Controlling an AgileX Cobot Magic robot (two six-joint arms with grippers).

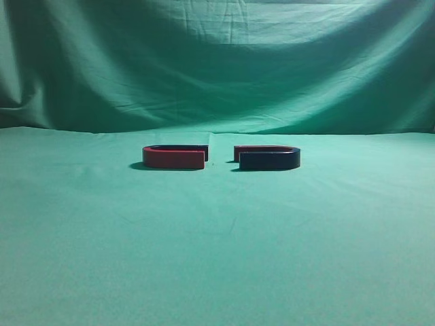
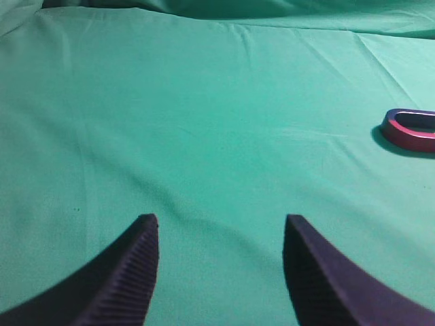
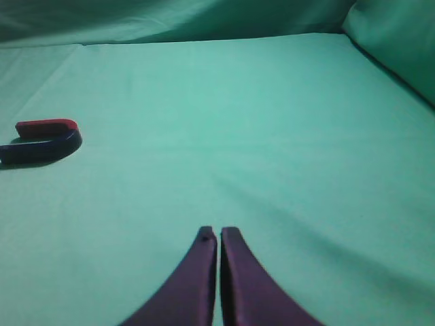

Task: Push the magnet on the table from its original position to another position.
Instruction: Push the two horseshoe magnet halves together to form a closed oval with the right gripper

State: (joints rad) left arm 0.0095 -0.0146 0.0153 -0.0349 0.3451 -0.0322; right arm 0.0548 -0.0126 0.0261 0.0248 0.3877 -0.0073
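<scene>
The magnet (image 1: 269, 159) lies flat on the table (image 1: 217, 238), right of centre, its dark navy side facing the exterior camera and its red arm behind. It also shows at the left of the right wrist view (image 3: 42, 141). My right gripper (image 3: 219, 234) is shut and empty, well to the right of and nearer than the magnet. My left gripper (image 2: 221, 221) is open and empty above bare cloth. Neither gripper shows in the exterior view.
A second U-shaped magnet (image 1: 174, 157) with its red side outward lies left of centre, its open end facing the first; it shows at the right edge of the left wrist view (image 2: 411, 130). A draped green backdrop (image 1: 217, 61) rises behind the table.
</scene>
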